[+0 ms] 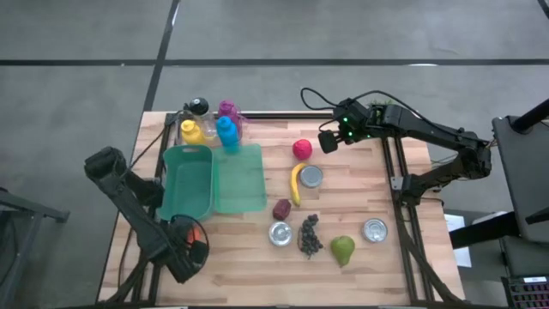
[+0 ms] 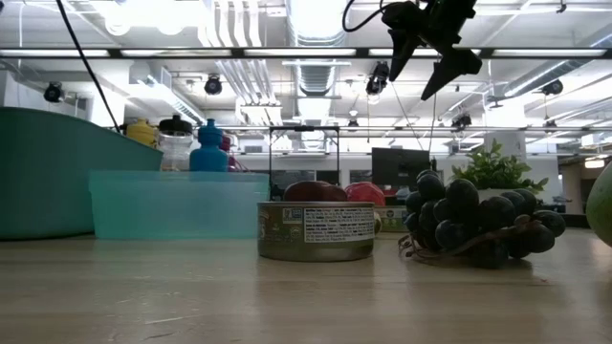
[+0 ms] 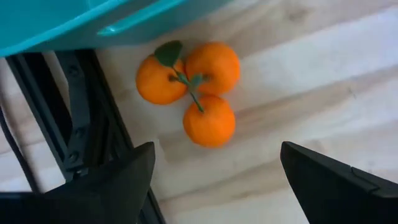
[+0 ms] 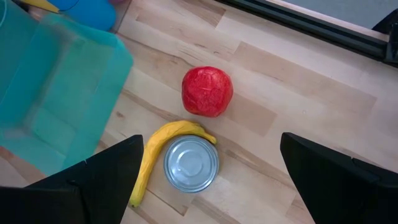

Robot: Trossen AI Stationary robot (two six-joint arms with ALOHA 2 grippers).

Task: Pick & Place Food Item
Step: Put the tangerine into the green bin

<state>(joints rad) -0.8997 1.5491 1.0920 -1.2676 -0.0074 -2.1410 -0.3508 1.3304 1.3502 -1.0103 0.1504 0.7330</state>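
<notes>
From my remote station: a red apple (image 4: pixel 207 91), yellow banana (image 4: pixel 155 155), silver can (image 4: pixel 191 163), three orange tangerines (image 3: pixel 189 87) with green leaves, and teal bin (image 1: pixel 188 182).

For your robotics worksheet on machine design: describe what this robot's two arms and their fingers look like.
Both arms are dark, jointed metal links. The right arm carries looping black cables and small green lights near its wrist. The left arm is plain black with cabling. Each gripper's fingers are flat, dark, wedge-shaped plates.

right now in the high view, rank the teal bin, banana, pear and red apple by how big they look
1. teal bin, by far the largest
2. banana, longest of the fruit but thin
3. pear
4. red apple, close to the pear, so that order is unsure
</notes>
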